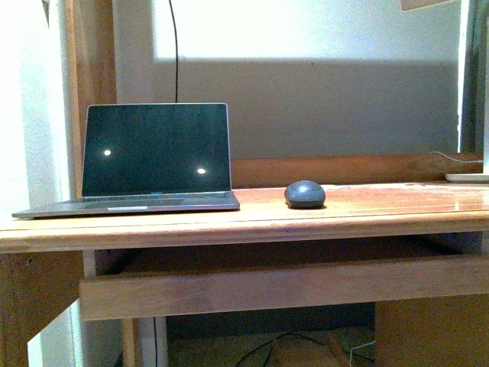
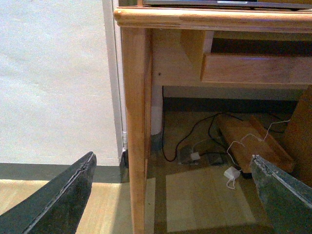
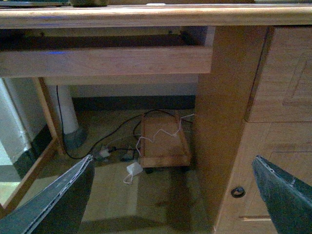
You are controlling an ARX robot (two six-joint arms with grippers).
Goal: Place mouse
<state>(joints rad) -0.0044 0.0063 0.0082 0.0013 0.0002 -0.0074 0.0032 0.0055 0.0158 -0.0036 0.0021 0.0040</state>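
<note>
The mouse [image 1: 305, 194], small, dark grey and dome-shaped, rests on the wooden desk top [image 1: 367, 208] to the right of an open laptop [image 1: 153, 157]. Neither arm shows in the front view. My left gripper [image 2: 173, 163] is open and empty, held below desk height in front of the desk's left leg [image 2: 135, 122]. My right gripper [image 3: 173, 163] is also open and empty, low in front of the desk's right side by a drawer cabinet [image 3: 278, 146]. The mouse's lower edge shows at the top of the right wrist view.
A pull-out shelf [image 1: 283, 284] runs under the desk top. On the floor beneath lie cables, a white adapter [image 3: 132, 169] and a small wooden trolley [image 3: 163, 141]. A white wall [image 2: 53, 83] stands left of the desk. A white object [image 1: 467, 177] sits at the desk's far right.
</note>
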